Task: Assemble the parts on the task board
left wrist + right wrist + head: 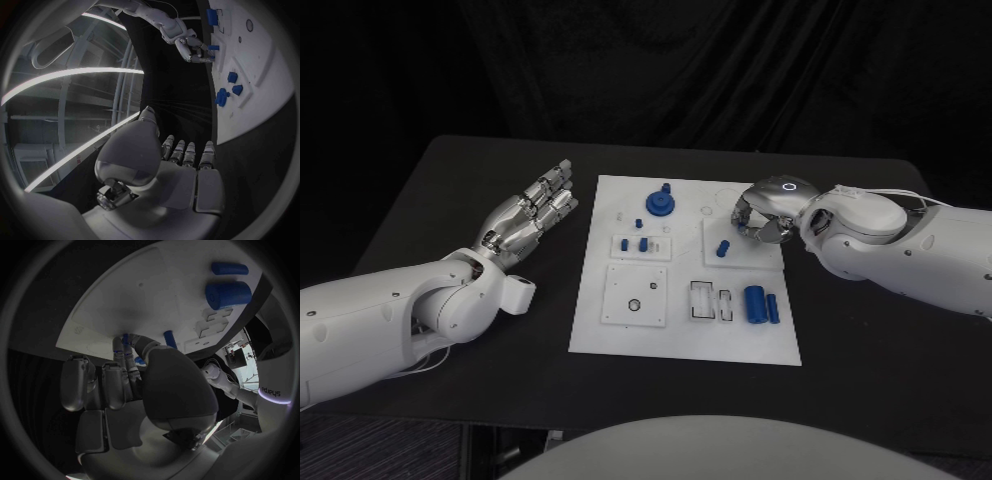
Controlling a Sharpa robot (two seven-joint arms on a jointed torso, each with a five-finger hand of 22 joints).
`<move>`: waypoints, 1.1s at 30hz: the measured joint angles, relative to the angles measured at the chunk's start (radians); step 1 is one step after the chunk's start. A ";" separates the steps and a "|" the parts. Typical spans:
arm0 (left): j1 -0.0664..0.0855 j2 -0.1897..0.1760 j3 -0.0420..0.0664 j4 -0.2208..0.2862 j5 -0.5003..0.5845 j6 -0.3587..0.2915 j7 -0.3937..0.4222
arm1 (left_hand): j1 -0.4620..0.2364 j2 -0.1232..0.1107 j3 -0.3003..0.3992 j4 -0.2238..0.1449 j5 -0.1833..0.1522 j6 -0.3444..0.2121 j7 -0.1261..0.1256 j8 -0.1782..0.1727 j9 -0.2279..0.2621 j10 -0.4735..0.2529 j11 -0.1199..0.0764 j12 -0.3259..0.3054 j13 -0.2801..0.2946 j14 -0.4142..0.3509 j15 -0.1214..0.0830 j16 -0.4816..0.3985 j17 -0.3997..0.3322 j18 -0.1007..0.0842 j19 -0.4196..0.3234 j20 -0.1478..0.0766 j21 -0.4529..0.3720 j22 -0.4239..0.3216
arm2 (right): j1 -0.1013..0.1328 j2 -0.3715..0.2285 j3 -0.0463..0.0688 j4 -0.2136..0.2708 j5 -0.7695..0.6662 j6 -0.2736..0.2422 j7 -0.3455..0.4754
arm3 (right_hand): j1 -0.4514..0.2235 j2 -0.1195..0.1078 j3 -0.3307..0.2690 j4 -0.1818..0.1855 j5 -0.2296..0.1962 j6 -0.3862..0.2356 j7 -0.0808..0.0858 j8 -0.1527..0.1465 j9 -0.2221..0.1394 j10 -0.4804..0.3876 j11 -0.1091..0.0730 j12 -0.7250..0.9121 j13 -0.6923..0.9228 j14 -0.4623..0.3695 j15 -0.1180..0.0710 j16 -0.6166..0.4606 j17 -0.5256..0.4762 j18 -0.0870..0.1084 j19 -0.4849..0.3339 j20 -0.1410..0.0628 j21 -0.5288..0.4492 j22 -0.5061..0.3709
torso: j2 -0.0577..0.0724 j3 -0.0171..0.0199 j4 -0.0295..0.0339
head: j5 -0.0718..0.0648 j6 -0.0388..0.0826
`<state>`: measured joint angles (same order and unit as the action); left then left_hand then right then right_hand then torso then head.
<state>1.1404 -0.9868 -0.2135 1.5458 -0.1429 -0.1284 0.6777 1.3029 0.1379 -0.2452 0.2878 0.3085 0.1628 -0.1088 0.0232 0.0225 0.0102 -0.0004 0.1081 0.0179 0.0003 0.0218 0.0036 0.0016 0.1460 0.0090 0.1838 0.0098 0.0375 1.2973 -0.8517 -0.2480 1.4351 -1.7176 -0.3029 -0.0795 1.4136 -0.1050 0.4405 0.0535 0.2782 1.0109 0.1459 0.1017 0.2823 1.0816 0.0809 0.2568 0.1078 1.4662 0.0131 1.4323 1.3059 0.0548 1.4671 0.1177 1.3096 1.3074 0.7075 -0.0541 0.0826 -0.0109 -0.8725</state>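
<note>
The right hand [764, 212] hovers over the upper right part of the task board [687, 340], its fingers curled downward around a small space. The nearest part is a short blue peg [723, 248], which stands on a small raised plate just below and slightly inboard of those fingers, its long axis roughly upright. Whether the fingers already pinch something I cannot tell: the head view shows their tips but not clearly what is between them.

The left hand [534, 215] hovers above the bench [473, 180] beside the board's left edge, fingers straight and spread, holding nothing. It is well apart from the peg, so the right hand is plainly the nearer one for the next grasp.

The right wrist view shows what the head view cannot: the right hand's fingertips [128, 347] reach down towards the board close beside the blue peg [169, 338], with a larger blue cylinder [228, 294] and a thinner blue rod [229, 268] lying well beyond. The left wrist view shows the right hand [192, 49] from the side, above the board.
</note>
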 measured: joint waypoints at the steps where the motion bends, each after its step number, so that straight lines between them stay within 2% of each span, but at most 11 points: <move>1: 0.000 0.000 0.000 -0.001 0.000 0.000 0.000 | 0.003 0.003 0.000 0.000 0.000 0.000 0.000 0.000 0.000 0.000 0.000 0.000 0.000 0.000 0.000 0.000 0.000 0.000 -0.002 -0.006 0.000 -0.001 | 0.000 0.001 0.000 -0.002 0.000 0.000 0.001 | 0.000 0.000 0.002 -0.002 0.000 0.003 -0.003 0.000 0.001 0.004 0.003 0.004 0.000 -0.001 -0.001 0.000 0.000 0.000 0.000 0.000 0.000 0.000 | 0.000 -0.0001 0.0000 | 0.000 0.000; 3: 0.000 0.000 0.000 -0.002 0.000 0.001 0.000 | 0.005 0.005 -0.003 0.003 0.005 0.000 0.000 0.000 0.000 -0.003 0.003 0.000 0.000 0.000 0.000 0.000 0.000 0.000 -0.003 -0.022 0.000 -0.004 | -0.001 0.002 0.000 -0.003 0.000 0.000 0.002 | 0.000 0.000 0.004 -0.004 0.000 0.008 -0.001 0.001 0.002 0.010 -0.001 0.004 0.001 0.001 -0.006 0.000 0.000 0.000 -0.004 -0.003 0.000 0.000 | 0.000 -0.0003 0.0000 | 0.001 0.000; 5: 0.000 0.000 0.000 -0.002 0.000 0.001 0.000 | 0.005 0.005 -0.003 0.003 0.005 0.002 0.002 0.000 0.000 -0.003 0.004 0.000 0.000 0.000 0.000 0.000 0.000 0.001 -0.001 -0.023 0.000 -0.004 | -0.001 0.003 0.000 -0.005 0.000 -0.001 0.004 | 0.000 0.000 0.004 -0.004 0.000 0.014 -0.004 0.006 0.005 0.010 -0.001 0.004 0.001 0.001 -0.006 0.000 -0.001 0.000 -0.003 -0.004 0.000 0.000 | 0.000 -0.0007 0.0002 | 0.001 0.000; 6: 0.000 0.000 0.000 -0.002 0.000 0.002 0.000 | 0.005 0.005 -0.003 0.003 0.005 0.004 0.004 0.000 0.000 -0.003 0.004 0.000 0.000 0.000 0.000 0.000 0.000 0.004 -0.001 -0.023 0.000 -0.004 | -0.001 0.003 0.001 -0.006 0.000 -0.001 0.004 | 0.000 0.000 0.007 -0.007 0.000 0.020 -0.003 0.007 0.007 0.013 -0.002 0.004 0.001 0.001 -0.006 0.000 -0.001 0.000 0.000 -0.007 0.000 0.000 | 0.000 -0.0007 0.0003 | 0.000 0.000; 7: 0.000 0.000 0.000 -0.003 0.000 0.003 0.000 | 0.005 0.005 -0.003 0.003 0.005 0.004 0.004 0.000 0.000 -0.001 0.006 0.000 0.000 0.000 0.000 0.000 0.000 0.017 -0.001 -0.023 0.000 -0.004 | -0.001 0.003 0.001 -0.006 0.000 -0.001 0.005 | 0.000 0.000 0.007 -0.007 0.000 0.021 -0.004 0.010 0.008 0.017 -0.001 0.004 0.002 0.001 -0.006 0.000 -0.001 0.000 0.000 -0.007 0.000 0.000 | 0.000 -0.0008 0.0003 | -0.001 0.000; 21: 0.000 0.001 0.000 -0.009 0.000 0.010 0.000 | 0.010 0.010 -0.003 0.003 0.013 0.000 0.007 0.000 0.000 -0.004 0.010 0.000 0.000 0.000 0.014 0.000 -0.001 0.017 -0.001 -0.023 0.000 -0.004 | -0.002 -0.011 0.000 0.008 0.001 -0.018 0.004 | 0.000 0.000 0.003 -0.023 -0.013 0.056 -0.020 0.033 0.035 0.043 -0.012 0.001 0.004 0.001 -0.013 0.000 0.000 0.000 0.000 -0.014 0.000 0.000 | 0.000 -0.0017 0.0002 | 0.004 0.000; 27: 0.000 0.001 0.000 -0.013 0.000 0.013 0.000 | 0.014 0.014 -0.003 0.003 0.018 0.000 0.007 0.000 0.000 -0.001 0.013 0.000 0.000 0.000 0.014 0.000 -0.001 0.017 -0.001 -0.023 0.000 -0.004 | -0.001 -0.025 0.000 0.022 0.001 -0.033 0.002 | 0.000 0.000 0.005 -0.025 -0.013 0.061 -0.019 0.035 0.038 0.048 -0.013 -0.002 0.006 -0.003 -0.017 0.000 0.000 0.000 0.000 -0.014 0.000 0.000 | 0.000 -0.0017 0.0000 | 0.006 0.000; 33: 0.000 0.005 0.000 -0.017 0.000 0.016 0.000 | 0.019 0.019 -0.006 0.000 0.018 -0.004 0.011 0.000 0.000 -0.005 0.017 0.000 0.000 0.000 0.029 0.000 -0.001 0.016 -0.001 -0.023 0.000 -0.004 | 0.017 -0.040 0.000 0.043 0.001 -0.044 -0.002 | 0.000 0.000 0.005 -0.025 -0.017 0.061 -0.019 0.035 0.040 0.048 -0.013 -0.002 0.007 -0.003 -0.017 0.000 0.001 0.000 0.000 -0.014 0.000 0.000 | 0.000 -0.0017 -0.0003 | 0.010 0.000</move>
<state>1.1403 -0.9815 -0.2136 1.5284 -0.1424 -0.1119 0.6780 1.3222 0.1571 -0.2507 0.2882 0.3270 0.1591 -0.0979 0.0232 0.0222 0.0053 0.0165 0.1077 0.0177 0.0004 0.0504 0.0036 0.0011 0.1625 0.0077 0.1608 0.0099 0.0336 1.3145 -0.8922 -0.2478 1.4785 -1.7169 -0.3471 -0.0819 1.4131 -0.1054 0.4457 0.0286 0.2615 1.0722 0.1274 0.1369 0.3222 1.1294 0.0678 0.2550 0.1150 1.4637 -0.0036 1.4323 1.3065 0.0548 1.4671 0.1036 1.3095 1.3073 0.7074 -0.0558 0.0824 -0.0013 -0.8725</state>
